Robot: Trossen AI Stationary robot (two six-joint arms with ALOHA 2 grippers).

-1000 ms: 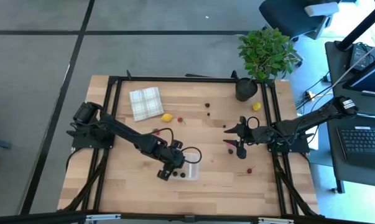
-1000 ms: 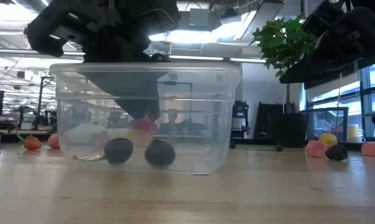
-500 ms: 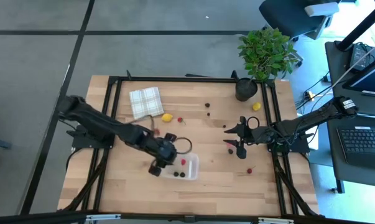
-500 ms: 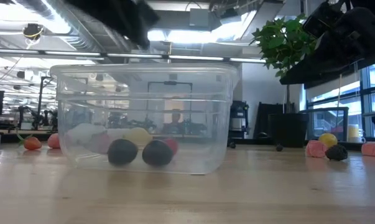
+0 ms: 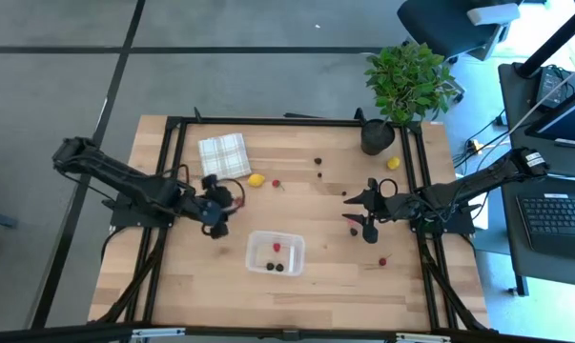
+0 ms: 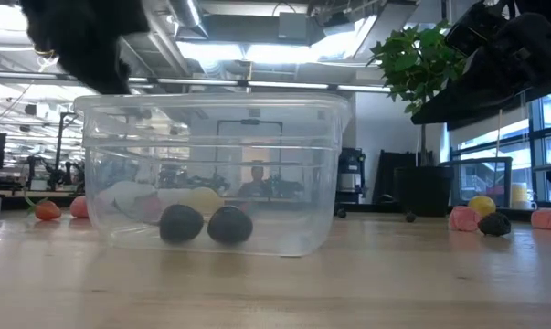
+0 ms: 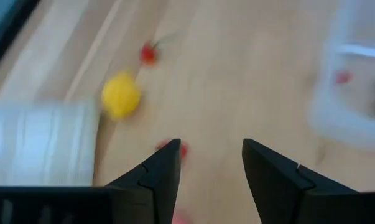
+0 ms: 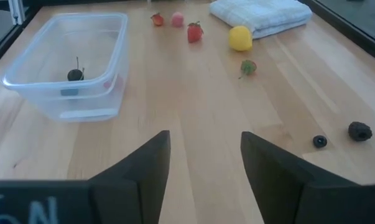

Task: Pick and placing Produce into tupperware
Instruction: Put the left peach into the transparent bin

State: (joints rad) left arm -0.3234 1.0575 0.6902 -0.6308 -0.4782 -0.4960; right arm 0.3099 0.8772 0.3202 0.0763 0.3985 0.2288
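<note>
The clear tupperware (image 5: 276,252) stands on the table's near middle and holds two dark berries (image 6: 180,222) and a red piece (image 5: 277,247). More produce lies loose on the wood: a yellow lemon (image 7: 120,98), a strawberry (image 7: 148,53), a small red piece (image 7: 182,149), dark berries (image 8: 359,130), and a red piece (image 5: 382,260) at the near right. My left gripper (image 7: 209,146) hovers open above the table, left of the tub, with nothing between its fingers. Right of centre, my right gripper (image 8: 206,134) waits open and empty.
A folded checked cloth (image 5: 224,157) lies at the far left. A potted green plant (image 5: 406,81) stands at the far right corner, with a yellow piece (image 5: 393,163) beside it. Black frame rails (image 5: 173,171) run along the table's sides. Bare wood lies in front of the tub.
My left gripper has risen out of the tupperware and drawn back toward the table's left and far side, rolling as it went. A red piece that was at its fingertips inside the tub now lies on the tub's floor. The tub has stayed in place.
</note>
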